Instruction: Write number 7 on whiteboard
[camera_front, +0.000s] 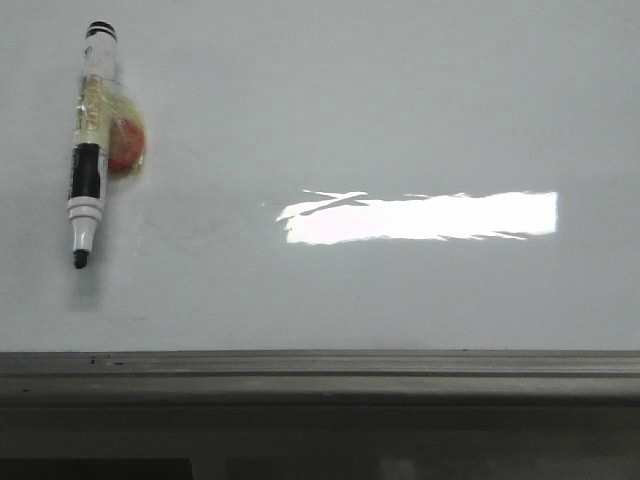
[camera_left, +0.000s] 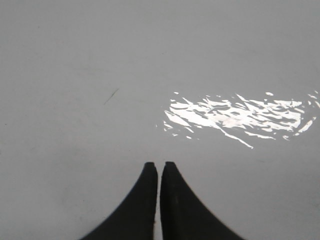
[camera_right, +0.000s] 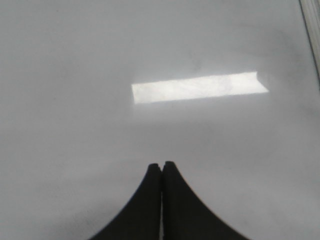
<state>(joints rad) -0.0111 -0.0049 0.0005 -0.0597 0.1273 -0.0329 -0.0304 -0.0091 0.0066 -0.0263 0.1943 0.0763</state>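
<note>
The whiteboard (camera_front: 400, 120) carries a marker (camera_front: 88, 150), uncapped, near its ledge (camera_front: 320, 375); left tool (camera_left: 160, 165) nearly closed, empty; right tool (camera_right: 161, 164) closed, empty.

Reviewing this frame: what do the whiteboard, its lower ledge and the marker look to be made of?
The whiteboard looks like a glossy coated panel: it mirrors a sharp bright glare patch. The ledge seems brushed grey metal, dull with long straight ridges. The marker appears plastic, white barrel with black bands; something orange sits behind it, material unclear.

Uncapped marker (camera_front: 88, 150) on whiteboard (camera_front: 400, 110)
</note>
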